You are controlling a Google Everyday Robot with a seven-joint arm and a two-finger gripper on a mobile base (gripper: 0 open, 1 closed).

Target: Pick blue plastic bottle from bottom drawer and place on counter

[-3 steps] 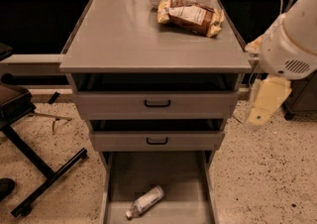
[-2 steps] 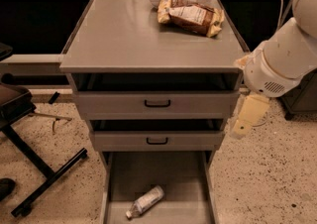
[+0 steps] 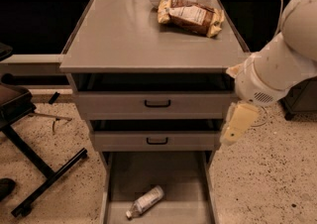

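Tool (image 3: 238,123) nr lower drawer front (image 3: 124,141)

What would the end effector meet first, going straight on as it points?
Probably the right wall of the long grey metal bottom drawer; the pale end effector, right of the grey drawer fronts, points downward toward it; depth unclear.

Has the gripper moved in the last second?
Yes. The gripper has dropped and shifted left, and is now by the right edge of the drawer fronts.
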